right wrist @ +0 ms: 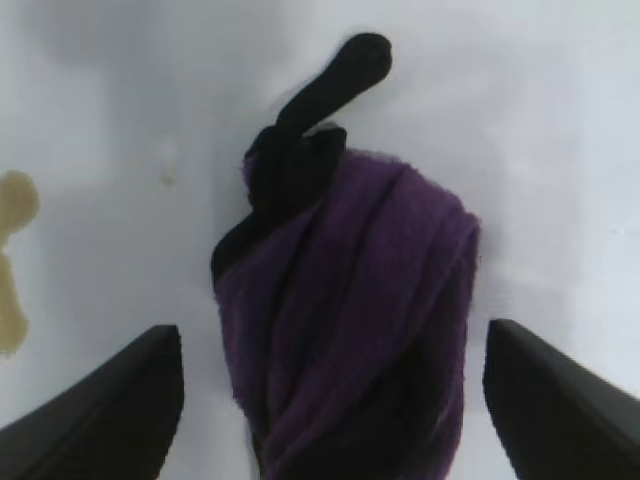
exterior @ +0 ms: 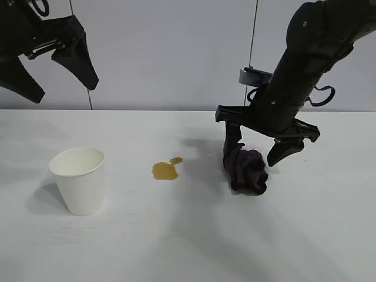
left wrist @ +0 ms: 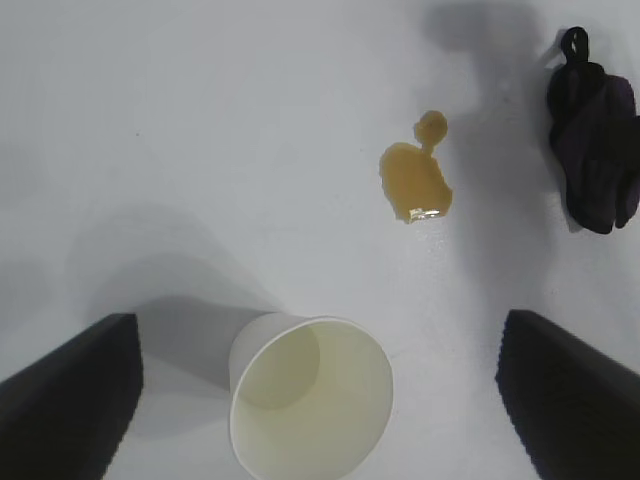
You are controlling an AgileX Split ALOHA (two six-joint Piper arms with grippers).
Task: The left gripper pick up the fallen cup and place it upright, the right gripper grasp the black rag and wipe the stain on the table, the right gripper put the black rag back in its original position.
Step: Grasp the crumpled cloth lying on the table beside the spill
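The white paper cup stands upright on the table at the left, mouth up; it also shows in the left wrist view. My left gripper is open and empty, raised high above the cup at the upper left. The amber stain lies on the table between the cup and the rag. The black and purple rag lies bunched at centre right. My right gripper is open and lowered over the rag, one finger on each side, with gaps between the fingers and the cloth.
A grey wall with thin vertical cables stands behind the table. The stain shows at the edge of the right wrist view, a short way from the rag.
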